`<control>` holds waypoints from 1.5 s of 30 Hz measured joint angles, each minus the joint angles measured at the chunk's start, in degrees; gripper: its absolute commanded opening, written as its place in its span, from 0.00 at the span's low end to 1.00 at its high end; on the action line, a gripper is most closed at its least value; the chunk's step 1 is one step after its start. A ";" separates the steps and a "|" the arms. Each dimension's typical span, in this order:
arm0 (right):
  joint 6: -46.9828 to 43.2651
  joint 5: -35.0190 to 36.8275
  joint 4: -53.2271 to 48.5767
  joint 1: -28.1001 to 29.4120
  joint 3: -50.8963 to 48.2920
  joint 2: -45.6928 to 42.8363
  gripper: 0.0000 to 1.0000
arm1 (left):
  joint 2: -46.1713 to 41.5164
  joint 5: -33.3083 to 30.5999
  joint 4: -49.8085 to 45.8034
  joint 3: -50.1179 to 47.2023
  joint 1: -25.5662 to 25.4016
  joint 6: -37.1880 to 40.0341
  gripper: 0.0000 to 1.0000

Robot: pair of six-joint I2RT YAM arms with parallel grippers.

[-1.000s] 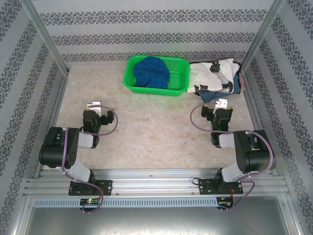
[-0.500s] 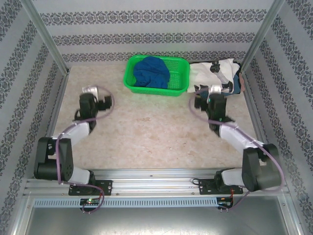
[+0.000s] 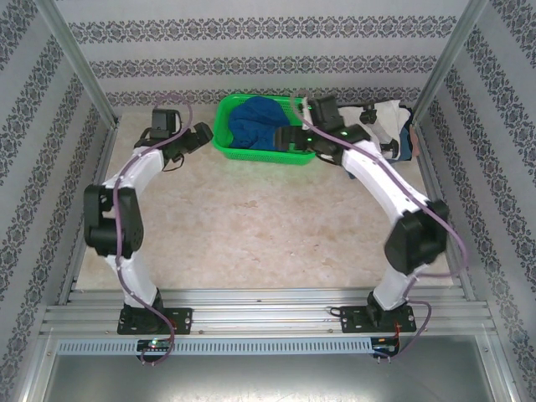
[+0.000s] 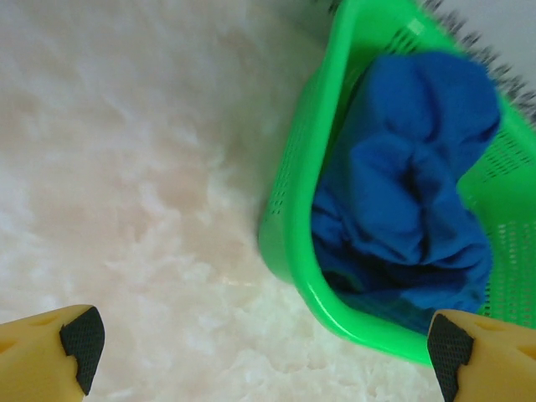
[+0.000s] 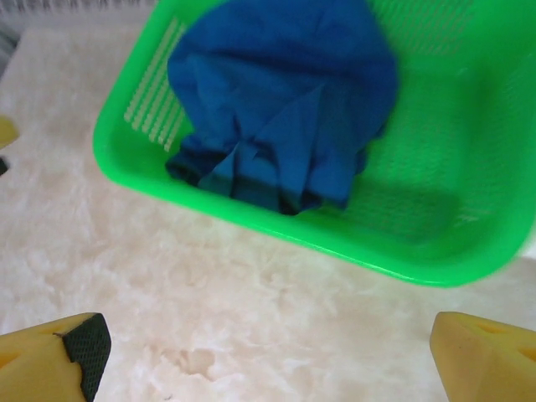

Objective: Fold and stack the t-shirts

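The left gripper [image 3: 199, 134] hangs empty with its jaws spread wide, just beside the left wall of the green basket [image 3: 311, 107], at the basket's 9 o'clock in the top view. In the left wrist view its black pads [image 4: 82, 337] sit far apart at the lower corners, with bare table [image 4: 126, 167] between them and the basket's corner toward 2 o'clock. The right gripper [image 3: 291, 134] is also wide open and holds nothing. It reaches over the basket's near rim from the 4 o'clock side, and its wrist view has the basket at 12 o'clock beyond pale tabletop. The royal-blue t-shirt [image 3: 260, 121] lies crumpled inside the basket, toward its left half, touched by neither gripper. The basket stands at 12 o'clock of the table, against the back wall. At the basket's 3 o'clock, in the table's far right corner, the white t-shirt [image 3: 381, 117] with black marks lies in a loose heap on top of bluish-grey cloth [image 3: 407, 142].
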 measured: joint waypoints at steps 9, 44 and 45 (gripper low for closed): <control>0.68 -4.70 -7.89 2.03 26.40 22.80 0.98 | 13.70 4.96 -1.53 13.49 -0.79 -2.67 0.84; 2.82 -1.33 -12.37 4.22 46.51 46.49 0.00 | 0.79 10.27 4.11 -10.67 -1.86 -5.88 0.00; 2.95 -1.79 -12.22 4.28 46.10 45.94 0.00 | 0.24 10.08 4.35 -11.39 -1.75 -6.45 0.00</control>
